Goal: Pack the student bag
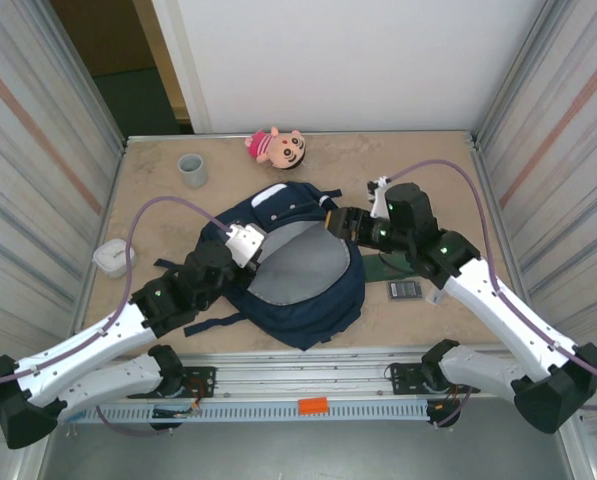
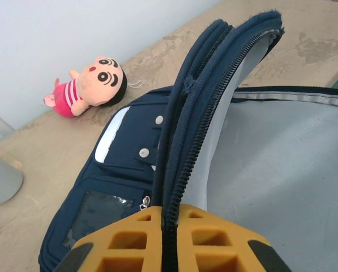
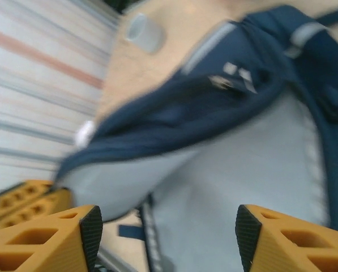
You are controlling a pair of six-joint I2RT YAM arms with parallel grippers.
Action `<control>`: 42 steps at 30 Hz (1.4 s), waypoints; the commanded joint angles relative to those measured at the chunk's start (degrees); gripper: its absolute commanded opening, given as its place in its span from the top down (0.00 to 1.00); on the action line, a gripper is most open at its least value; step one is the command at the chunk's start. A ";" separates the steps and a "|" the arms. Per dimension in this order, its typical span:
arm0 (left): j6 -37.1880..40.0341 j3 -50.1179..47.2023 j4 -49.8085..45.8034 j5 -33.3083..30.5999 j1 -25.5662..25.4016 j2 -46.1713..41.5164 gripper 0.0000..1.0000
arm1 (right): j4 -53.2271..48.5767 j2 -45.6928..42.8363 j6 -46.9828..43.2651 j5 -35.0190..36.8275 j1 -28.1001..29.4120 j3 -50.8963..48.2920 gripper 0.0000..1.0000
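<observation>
The large navy-blue fabric backpack (image 1: pixel 308 300), grey-lined, lies open in the middle of the worktop (image 1: pixel 238 175), between the arms. The left wrist view shows the left jaws pinched on its raised zipper rim. The blurred right wrist view shows the right jaws wide apart above the lining.

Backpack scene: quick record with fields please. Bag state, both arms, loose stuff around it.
bag: navy backpack, lying flat, main compartment open, grey lining showing
left gripper: fingers shut on the zipper edge of the backpack's flap, flap standing up
right gripper: fingers apart over the grey lining, nothing between them
far side: doll, grey cup
left of bag: small white box
right of bag: small dark device
on the lining: nothing visible
</observation>
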 commanded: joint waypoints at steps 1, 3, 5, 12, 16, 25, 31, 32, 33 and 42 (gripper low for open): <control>-1.90 1.26 -2.10 -2.98 0.60 0.26 0.94 | -12.33 -1.43 -1.86 3.99 -0.76 -5.26 0.37; -1.67 2.02 -3.06 -3.75 0.66 0.31 0.94 | -11.61 -2.46 -0.01 1.15 -0.67 -8.93 0.38; -1.22 1.79 -3.05 -3.96 0.76 -0.03 0.94 | -5.89 -2.51 2.66 -5.01 -0.25 -13.59 0.38; -0.54 0.37 -4.05 -4.94 0.93 -2.87 0.94 | 12.42 2.32 9.21 -10.31 5.08 -19.75 0.43; 0.35 0.38 -5.37 -5.34 1.40 -4.68 0.94 | 14.36 10.62 7.59 -9.36 10.14 -15.13 0.43; -0.66 -1.78 -6.13 -5.09 1.65 -7.50 0.94 | -6.86 6.97 3.25 -1.62 6.00 -5.93 0.36; -0.80 -2.02 -5.20 -4.85 1.70 -8.25 0.93 | -29.86 3.49 -0.19 2.91 -10.35 0.09 0.30; -0.99 -2.16 -4.90 -4.60 1.68 -8.22 0.93 | -31.61 3.56 -1.33 2.26 -13.78 0.15 0.29; -1.12 -2.19 -4.69 -4.32 1.65 -8.24 0.93 | -32.53 3.84 -2.73 0.72 -17.18 0.02 0.28; -0.96 -3.04 -3.56 -3.45 1.76 -8.66 0.93 | -27.12 16.64 -9.67 -11.32 -46.82 -5.24 0.24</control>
